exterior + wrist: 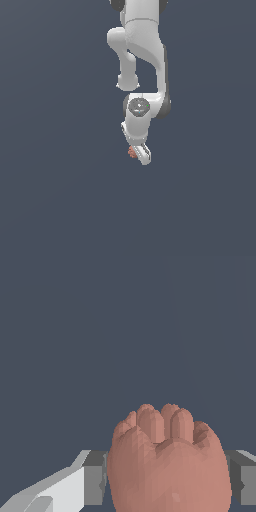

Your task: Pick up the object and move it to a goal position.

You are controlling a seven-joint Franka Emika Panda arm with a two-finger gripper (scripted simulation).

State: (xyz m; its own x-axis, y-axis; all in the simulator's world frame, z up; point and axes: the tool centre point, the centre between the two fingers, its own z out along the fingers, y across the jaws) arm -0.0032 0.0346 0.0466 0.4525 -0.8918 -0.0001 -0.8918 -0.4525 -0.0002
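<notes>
The object (pixel 167 461) is a reddish-brown, bumpy, roundish lump. In the wrist view it fills the space between my two grey fingertips (pixel 95 478), which press against its sides. In the exterior view only a small reddish part of the object (pixel 132 152) shows beside the white hand. My gripper (pixel 136 154) hangs at the end of the white arm, pointing downward, and is shut on the object.
A plain dark blue-grey surface (pixel 60 190) fills the background in both views. The white arm (pixel 142 55) comes down from the exterior view's upper middle. Nothing else shows.
</notes>
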